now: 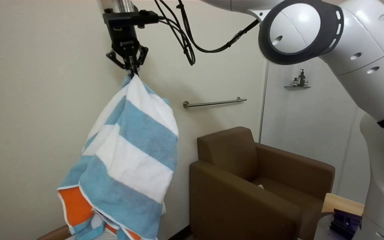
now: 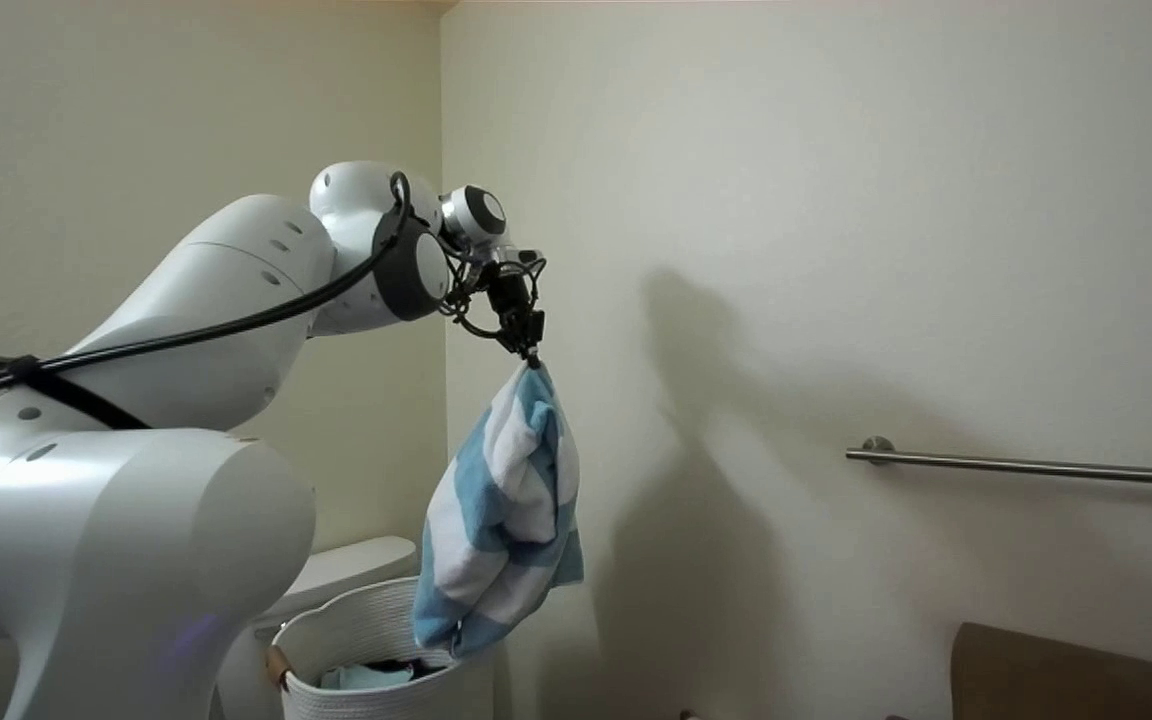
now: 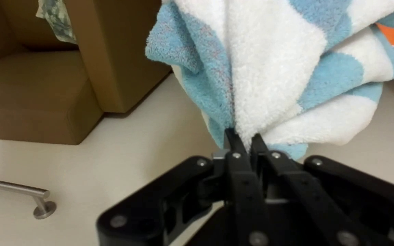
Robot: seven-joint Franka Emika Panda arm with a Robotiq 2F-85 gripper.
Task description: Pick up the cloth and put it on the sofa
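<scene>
The cloth (image 1: 138,133) is a large towel with light-blue and white stripes and orange at a lower corner. My gripper (image 1: 133,74) is shut on its top, and the cloth hangs bunched below. In an exterior view the gripper (image 2: 533,360) holds the cloth (image 2: 501,520) with its lower end in front of a basket's rim; I cannot tell whether they touch. In the wrist view the fingers (image 3: 245,138) pinch a white fold of the cloth (image 3: 272,68). The sofa (image 1: 238,196) is a boxy brown armchair, apart from the cloth; it also shows in the wrist view (image 3: 108,68).
A white woven basket (image 2: 366,705) with fabric inside stands below the cloth, by a toilet (image 2: 361,565). A metal bar (image 1: 215,103) is fixed to the wall above the sofa. A patterned piece (image 3: 58,20) lies on the sofa. A dark purple object (image 1: 345,223) is near the robot's base.
</scene>
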